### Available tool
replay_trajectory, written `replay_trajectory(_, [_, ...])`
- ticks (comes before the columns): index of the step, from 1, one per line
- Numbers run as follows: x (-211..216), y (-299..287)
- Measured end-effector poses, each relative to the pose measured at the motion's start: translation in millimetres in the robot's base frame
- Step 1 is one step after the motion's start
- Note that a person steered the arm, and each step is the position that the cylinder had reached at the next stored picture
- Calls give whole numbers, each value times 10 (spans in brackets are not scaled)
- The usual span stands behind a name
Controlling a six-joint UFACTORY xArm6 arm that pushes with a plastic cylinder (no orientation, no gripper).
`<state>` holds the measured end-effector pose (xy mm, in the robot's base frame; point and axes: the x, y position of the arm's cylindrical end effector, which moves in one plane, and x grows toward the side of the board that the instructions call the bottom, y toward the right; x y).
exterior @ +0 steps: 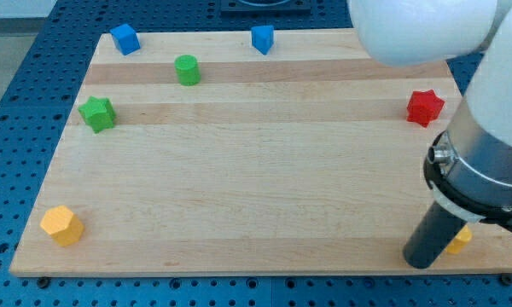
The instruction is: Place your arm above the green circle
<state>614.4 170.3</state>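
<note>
My tip (420,261) low at view's right, touching yellow block (459,240); no claw fitted. Green circle (187,69) far across bench (256,188). Risk: departing sweep drags yellow block.

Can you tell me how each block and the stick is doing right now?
Green circle: upright, alone, untouched.
Green star: flat, untouched.
Blue cube: at top edge.
Blue block: at top edge.
Red star: untouched.
Yellow hexagon: untouched.
Yellow block: mostly hidden behind rod.
My tip: down, far from green circle.
</note>
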Motion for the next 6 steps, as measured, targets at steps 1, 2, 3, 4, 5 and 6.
replay_trajectory(1, [-21,110])
replay_trajectory(2, [-118,164])
replay_trajectory(3, [-216,164])
replay_trajectory(4, [-217,-39])
replay_trajectory(5, [-421,-480])
replay_trajectory(6, [-927,-1120])
